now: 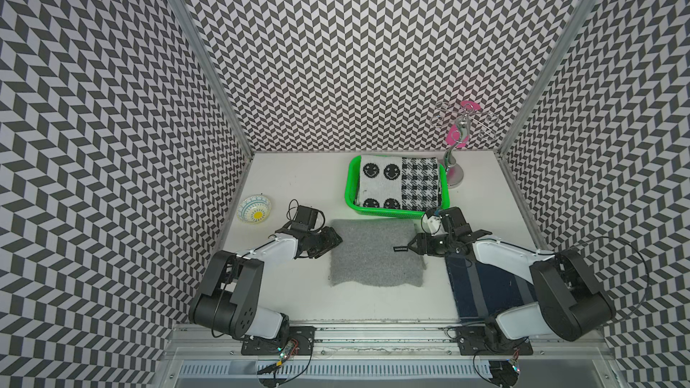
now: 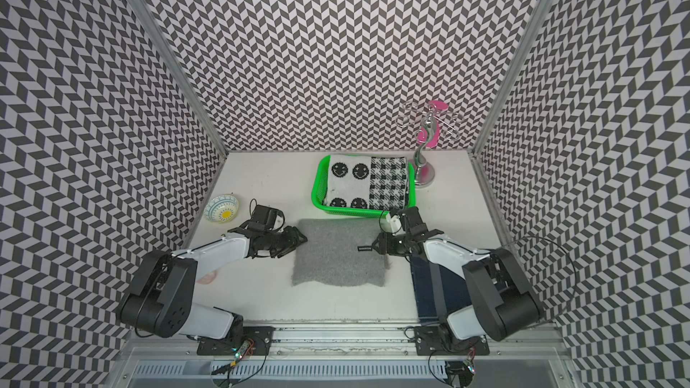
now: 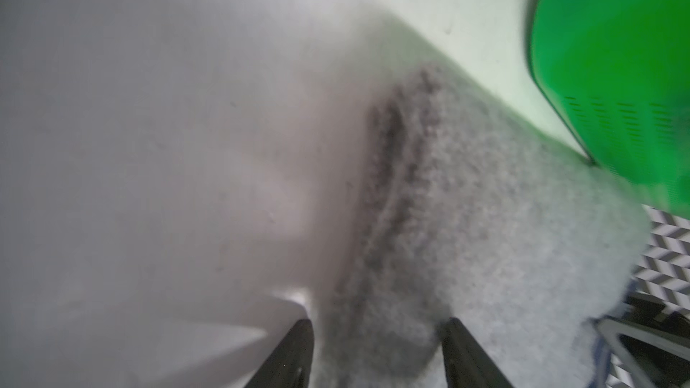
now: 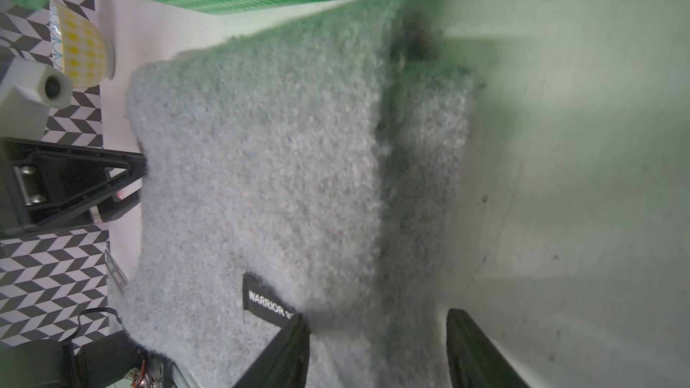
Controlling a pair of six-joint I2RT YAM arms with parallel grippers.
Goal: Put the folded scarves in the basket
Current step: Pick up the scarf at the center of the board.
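Grey fleece fills the parted jaws of your left gripper (image 1: 333, 241) and right gripper (image 1: 412, 246). The black label (image 4: 267, 302) reads "WARRIOR". The folded scarf (image 1: 373, 255) lies lengthwise between them, outside and just beside the basket (image 1: 388, 212).

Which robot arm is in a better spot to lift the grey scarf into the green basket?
Probably right. The right gripper is open at the edge of the grey scarf, with the green basket just beside it. The left gripper also reaches the scarf, but sits farther from the basket.
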